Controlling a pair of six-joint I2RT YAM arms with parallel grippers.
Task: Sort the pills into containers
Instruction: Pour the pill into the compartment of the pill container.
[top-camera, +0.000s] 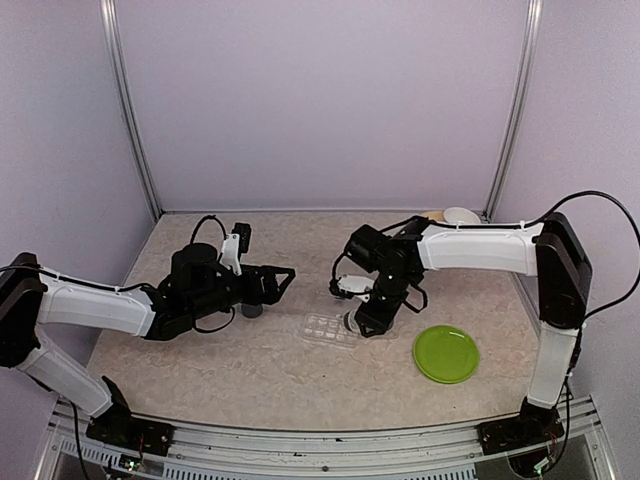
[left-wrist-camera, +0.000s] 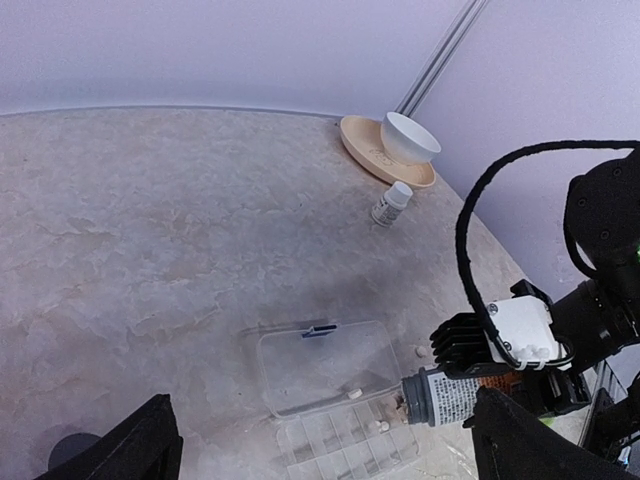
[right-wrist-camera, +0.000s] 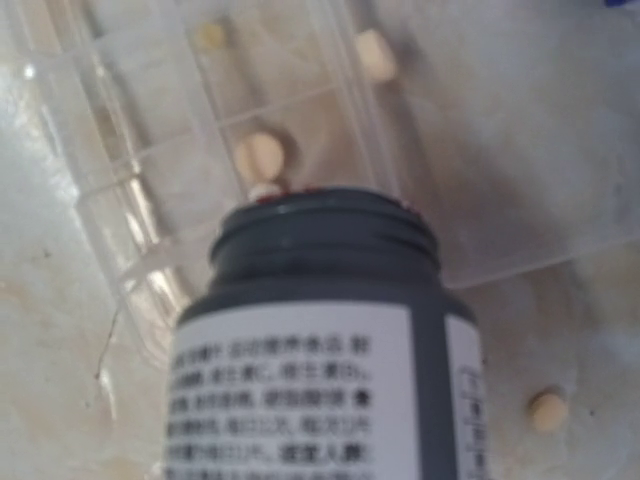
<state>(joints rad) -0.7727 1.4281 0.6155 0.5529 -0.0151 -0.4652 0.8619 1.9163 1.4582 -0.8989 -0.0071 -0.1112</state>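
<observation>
The clear pill organiser (left-wrist-camera: 345, 445) lies flat with its lid (left-wrist-camera: 315, 360) swung open; in the top view the organiser (top-camera: 328, 328) sits mid-table. My right gripper (top-camera: 364, 320) is shut on a dark grey bottle (left-wrist-camera: 448, 396) with a white label. The bottle (right-wrist-camera: 320, 340) is tipped, its open grey mouth over the compartments at the organiser's right end. A pale pill (right-wrist-camera: 262, 156) lies in a compartment just past the mouth, another pill (right-wrist-camera: 375, 52) rests on the lid, and a third pill (right-wrist-camera: 547, 410) lies loose on the table. My left gripper (left-wrist-camera: 325, 435) hovers open left of the organiser, holding nothing.
A white bowl (left-wrist-camera: 408, 138) on a wooden saucer (left-wrist-camera: 362, 152) stands at the back right, with a small white bottle (left-wrist-camera: 392, 203) in front of it. A green plate (top-camera: 446, 353) lies right of the organiser. A dark round cap (top-camera: 250, 310) sits under my left gripper.
</observation>
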